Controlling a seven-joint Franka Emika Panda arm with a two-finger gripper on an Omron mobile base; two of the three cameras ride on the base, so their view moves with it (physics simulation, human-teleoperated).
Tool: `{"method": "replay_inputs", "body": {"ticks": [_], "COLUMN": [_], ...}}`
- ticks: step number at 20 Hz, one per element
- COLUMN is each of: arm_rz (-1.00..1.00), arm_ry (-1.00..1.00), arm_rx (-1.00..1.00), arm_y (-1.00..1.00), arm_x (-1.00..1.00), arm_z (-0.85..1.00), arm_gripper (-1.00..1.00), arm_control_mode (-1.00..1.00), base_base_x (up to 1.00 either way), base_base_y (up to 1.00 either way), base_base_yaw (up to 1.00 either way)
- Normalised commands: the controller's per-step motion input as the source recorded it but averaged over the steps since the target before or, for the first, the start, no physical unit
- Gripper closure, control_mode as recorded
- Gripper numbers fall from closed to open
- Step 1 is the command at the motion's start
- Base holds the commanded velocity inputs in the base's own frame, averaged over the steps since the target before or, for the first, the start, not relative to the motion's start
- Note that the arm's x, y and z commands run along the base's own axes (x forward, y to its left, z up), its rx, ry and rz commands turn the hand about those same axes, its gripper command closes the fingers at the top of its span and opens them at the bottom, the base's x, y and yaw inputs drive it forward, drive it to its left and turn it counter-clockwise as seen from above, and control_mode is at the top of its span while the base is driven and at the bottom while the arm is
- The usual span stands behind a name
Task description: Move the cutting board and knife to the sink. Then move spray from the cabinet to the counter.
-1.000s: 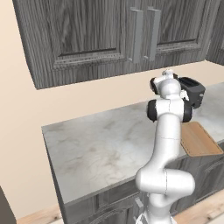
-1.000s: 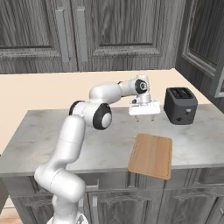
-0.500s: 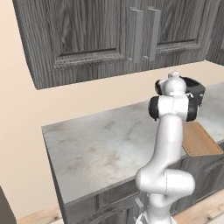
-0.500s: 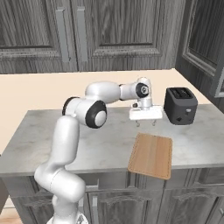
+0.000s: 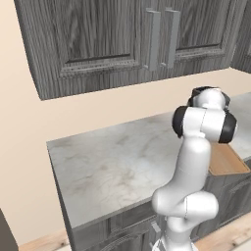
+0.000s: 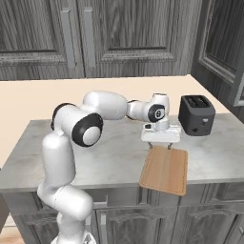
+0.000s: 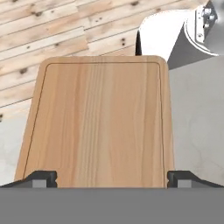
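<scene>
Step in hand, as judged: the approach to the first pickup, with nothing lifted yet. The bench [image 6: 109, 157], grey-white marbled stone, carries the cutting board [image 6: 165, 168] at its front edge, near corner overhanging slightly, in front of the black toaster [image 6: 196, 115]. The board is flat, light-brown, round-cornered, with a shallow groove inside its rim. The gripper [image 6: 161, 147] hangs just above its far end, jaws fully spread, empty. Next move likely calls for moving on over the board toward its overhanging front edge.

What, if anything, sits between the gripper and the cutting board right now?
Nothing visible. The open gripper hangs just above the far edge of the cutting board, and the hand view shows bare board between the fingertips.
</scene>
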Motion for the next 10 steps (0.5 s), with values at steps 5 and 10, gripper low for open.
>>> {"method": "replay_inputs", "body": {"ticks": [5,10], "arm_rz": [0.0,-0.05], "arm_ry": [-0.34,-0.22], "arm_rx": [0.1,0.08], "arm_y": [-0.09,-0.31], "arm_x": [-0.48,-0.5], "arm_z": [0.25,0.14], "arm_gripper": [-1.0,-1.0], "arm_control_mode": [-1.0,-1.0], "base_base_x": [0.0,0.0], "base_base_y": [0.0,0.0], "base_base_yaw": [0.0,0.0]}}
